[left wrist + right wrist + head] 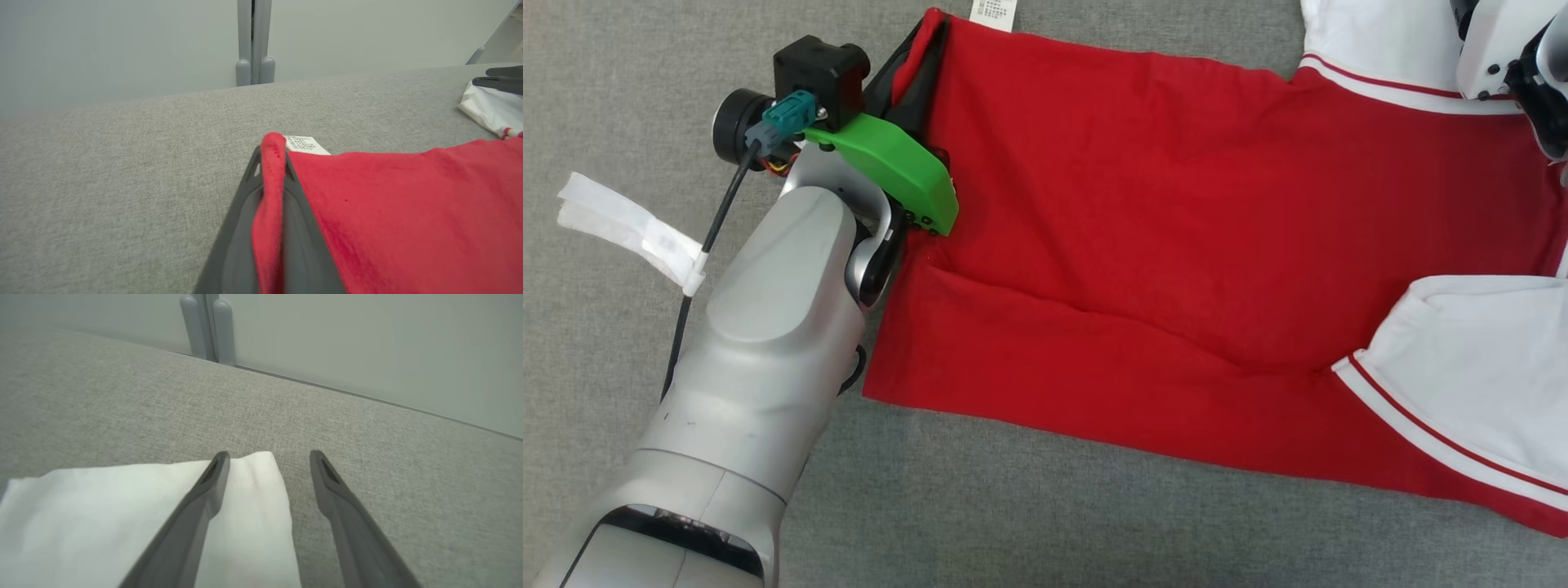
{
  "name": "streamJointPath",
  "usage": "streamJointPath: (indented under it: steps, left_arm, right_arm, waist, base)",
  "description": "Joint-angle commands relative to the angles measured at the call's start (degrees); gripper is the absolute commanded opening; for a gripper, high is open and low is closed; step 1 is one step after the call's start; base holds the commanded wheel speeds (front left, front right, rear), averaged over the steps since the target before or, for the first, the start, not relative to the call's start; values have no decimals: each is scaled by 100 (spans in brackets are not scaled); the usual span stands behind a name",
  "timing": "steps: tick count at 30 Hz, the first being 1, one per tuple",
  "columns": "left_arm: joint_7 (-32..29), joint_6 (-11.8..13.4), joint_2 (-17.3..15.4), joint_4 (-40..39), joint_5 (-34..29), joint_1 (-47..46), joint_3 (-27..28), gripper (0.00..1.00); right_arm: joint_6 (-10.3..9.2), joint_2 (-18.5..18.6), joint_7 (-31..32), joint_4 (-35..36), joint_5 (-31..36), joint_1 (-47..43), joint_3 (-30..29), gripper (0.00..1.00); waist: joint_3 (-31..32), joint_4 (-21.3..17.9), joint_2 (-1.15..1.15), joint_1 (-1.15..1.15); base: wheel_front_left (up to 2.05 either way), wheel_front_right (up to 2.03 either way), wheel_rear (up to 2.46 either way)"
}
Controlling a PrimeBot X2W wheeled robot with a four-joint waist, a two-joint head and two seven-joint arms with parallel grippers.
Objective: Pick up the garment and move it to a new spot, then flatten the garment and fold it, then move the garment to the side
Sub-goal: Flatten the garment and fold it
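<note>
Left forearm (760,351): pale, low in the head view, reaching toward the garment's left edge.
Garment (1176,204): red body with white sleeves, spread on the grey table (1094,506); a shallow crease (1045,298) crosses its near half.
Left gripper (271,153): fingers pressed together, pinching the far corner of the red hem, just beside the care label (306,143).
Right gripper (269,457): fingers spread, holding nothing; one lies over the white sleeve (81,506), the other over bare table. Contact cannot be told.
Step, likely: securing both far corners for flattening.
Doing it well: the right should grip the sleeve edge before either arm pulls; then draw both together, low and taut, so the crease smooths out.
</note>
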State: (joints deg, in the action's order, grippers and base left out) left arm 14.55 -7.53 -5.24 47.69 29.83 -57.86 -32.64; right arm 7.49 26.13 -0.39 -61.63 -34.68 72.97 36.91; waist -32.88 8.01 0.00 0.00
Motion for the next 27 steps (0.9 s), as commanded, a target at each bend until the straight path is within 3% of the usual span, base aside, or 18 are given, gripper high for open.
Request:
streamJointPath:
  steps: [1, 2, 4, 5, 6, 12, 16, 27]
  left_arm:
    - [29, 11, 6, -68, 57, 36, -6, 0]
    - [33, 11, 2, -96, 51, 45, -7, 0]
    - [47, 11, 1, -160, 56, 59, 3, 0]
    - [52, 12, -8, -183, 49, 65, 8, 0]
    - [54, 12, -14, -198, 45, 72, 12, 0]
    - [69, 34, -110, -225, 45, 158, 71, 0]
    - [63, 34, -175, -220, 54, 263, 126, 0]
    - [62, 104, -425, -505, -8, 837, 409, 0]
  right_arm:
    - [1, 29, 92, -60, 7, 91, 87, 100]
    - [1, 16, 178, -103, -28, 115, 119, 100]
    - [1, -20, 420, -252, -160, 137, 109, 41]
    - [1, -56, 540, -313, -213, 121, 134, 31]
    - [1, -74, 583, -322, -240, 113, 161, 0]
    - [0, -26, 332, -184, -425, 166, 218, 0]
    - [0, 46, -152, -45, -518, 87, 254, 0]
    - [1, 245, -1292, 914, -902, -972, 432, 0]
  waist:
    - [-136, 143, 0, 0]
    - [-145, 150, 0, 0]
    - [-164, 143, 0, 0]
    - [-168, 128, 0, 0]
    - [-165, 114, 0, 0]
    - [-32, -63, 0, 0]
    - [166, -193, 0, 0]
    - [790, -596, 0, 0]
  base:
    - [0, 0, 0]
    - [0, 0, 0]
    - [0, 0, 0]
    - [0, 0, 0]
    - [0, 0, 0]
    - [0, 0, 0]
    - [0, 0, 0]
    - [0, 0, 0]
